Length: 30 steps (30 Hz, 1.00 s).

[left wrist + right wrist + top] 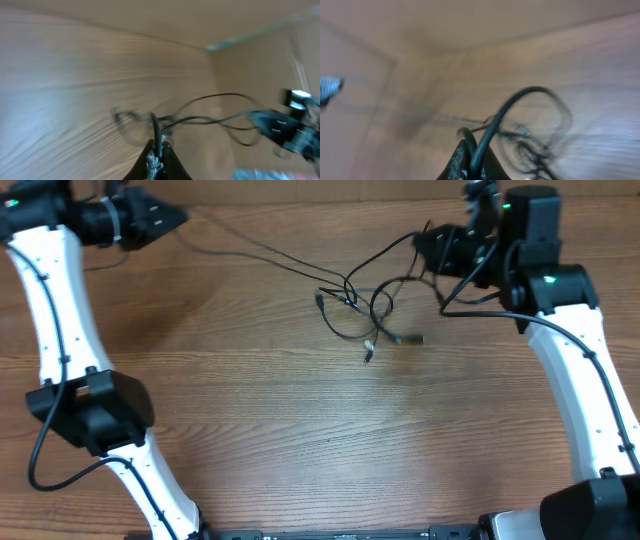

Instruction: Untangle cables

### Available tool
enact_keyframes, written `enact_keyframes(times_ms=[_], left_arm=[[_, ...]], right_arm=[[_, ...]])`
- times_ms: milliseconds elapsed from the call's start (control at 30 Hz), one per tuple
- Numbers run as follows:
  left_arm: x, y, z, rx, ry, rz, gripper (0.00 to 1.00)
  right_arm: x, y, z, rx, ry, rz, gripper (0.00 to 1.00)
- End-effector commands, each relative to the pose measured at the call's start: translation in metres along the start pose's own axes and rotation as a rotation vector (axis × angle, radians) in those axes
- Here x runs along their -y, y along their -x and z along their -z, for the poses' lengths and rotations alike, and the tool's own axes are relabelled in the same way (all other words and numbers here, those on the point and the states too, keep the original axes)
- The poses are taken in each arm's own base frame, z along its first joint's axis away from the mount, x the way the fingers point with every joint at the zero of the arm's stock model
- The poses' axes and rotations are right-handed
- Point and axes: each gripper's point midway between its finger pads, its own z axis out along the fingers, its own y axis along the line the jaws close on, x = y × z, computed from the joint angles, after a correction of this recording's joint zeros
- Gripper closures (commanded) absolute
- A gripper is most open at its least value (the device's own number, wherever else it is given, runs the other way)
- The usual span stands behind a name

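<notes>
Cables [365,305] are bunched in a knot at the far-centre of the bench [300,440], loose plug ends trailing toward the near side. One strand runs nearly straight from the knot to the left end effector [180,217] in the far-left corner, fingers clamped tight on it. Right end effector [420,243] sits just beside the knot, clamped tight on another strand that loops upward. Right arm's thicker wiring [478,308] hangs close to the tangle. Both wrist views are blurred.

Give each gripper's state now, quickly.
Left gripper: closed on a thin black flexible cable.
Right gripper: closed on a looping thin black cable.
</notes>
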Motion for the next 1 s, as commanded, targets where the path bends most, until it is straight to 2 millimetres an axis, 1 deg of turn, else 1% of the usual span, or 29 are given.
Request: enact_keyframes(times_ms=[0,67,100,133,167,200,233,267,300,333,367,433,467,500,567,600,633,700,767,800,833,867,933,967], left_arm=[[0.07,0.01,-0.003,0.026,-0.251,-0.162,0.96],[0.073,0.03,-0.001,0.072,-0.245,-0.13,0.96],[0.07,0.042,0.002,0.104,-0.227,-0.087,0.96],[0.066,0.055,0.007,0.144,-0.203,-0.02,0.96],[0.06,0.066,0.013,0.182,-0.178,0.045,0.96],[0.053,0.074,0.017,0.213,-0.154,0.098,0.96],[0.035,0.086,0.026,0.28,-0.087,0.201,0.96],[0.027,0.088,0.03,0.298,-0.064,0.24,0.96],[0.022,0.087,0.034,0.302,-0.053,0.274,0.96],[0.02,0.086,0.037,0.298,-0.055,0.291,0.96],[0.021,0.084,0.038,0.289,-0.065,0.275,0.96],[0.027,0.078,0.039,0.259,-0.096,0.172,0.96],[0.016,0.074,0.039,0.258,-0.049,0.207,0.96],[0.002,0.071,0.039,0.268,0.015,0.278,0.96],[-0.033,0.06,0.042,0.299,0.182,0.478,0.96],[-0.047,0.055,0.045,0.316,0.254,0.528,0.96],[-0.055,0.054,0.047,0.327,0.298,0.526,0.96],[-0.063,0.055,0.051,0.333,0.359,0.441,0.96],[-0.076,0.057,0.06,0.37,0.439,0.444,0.96],[-0.079,0.059,0.063,0.386,0.443,0.462,0.96],[-0.071,0.063,0.062,0.385,0.381,0.468,0.96],[-0.059,0.067,0.06,0.374,0.307,0.445,0.96],[-0.006,0.084,0.056,0.329,0.015,0.304,0.96],[0.017,0.089,0.058,0.312,-0.092,0.263,0.96]], right_arm=[[-0.014,-0.026,-0.012,-0.109,0.086,0.079,0.96],[-0.009,-0.043,-0.017,-0.172,0.071,0.117,0.96],[0.0,-0.047,-0.018,-0.187,0.03,0.104,0.96],[0.013,-0.048,-0.017,-0.189,-0.051,0.065,0.96],[0.037,-0.048,-0.015,-0.173,-0.193,-0.026,0.96],[0.053,-0.047,-0.011,-0.153,-0.294,-0.093,0.96],[0.093,-0.047,0.007,-0.077,-0.547,-0.254,0.96],[0.107,-0.047,0.016,-0.035,-0.649,-0.314,0.96],[0.115,-0.046,0.022,-0.011,-0.699,-0.341,0.96],[0.116,-0.045,0.023,0.0,-0.712,-0.353,0.96],[0.113,-0.044,0.02,-0.006,-0.686,-0.335,0.96],[0.098,-0.04,0.009,-0.053,-0.58,-0.212,0.96],[0.102,-0.036,0.011,-0.019,-0.606,-0.241,0.96],[0.107,-0.034,0.015,0.014,-0.642,-0.293,0.96],[0.125,-0.03,0.029,0.129,-0.766,-0.45,0.96],[0.13,-0.029,0.034,0.169,-0.799,-0.492,0.97],[0.131,-0.026,0.035,0.19,-0.803,-0.501,0.96],[0.13,-0.023,0.034,0.192,-0.799,-0.475,0.96],[0.131,-0.022,0.035,0.182,-0.803,-0.442,0.96],[0.127,-0.022,0.031,0.15,-0.776,-0.396,0.96],[0.117,-0.023,0.022,0.092,-0.707,-0.311,0.96],[0.111,-0.023,0.017,0.064,-0.667,-0.271,0.96],[0.079,-0.027,-0.003,-0.049,-0.452,-0.088,0.97],[0.059,-0.031,-0.011,-0.094,-0.329,-0.001,0.96]])
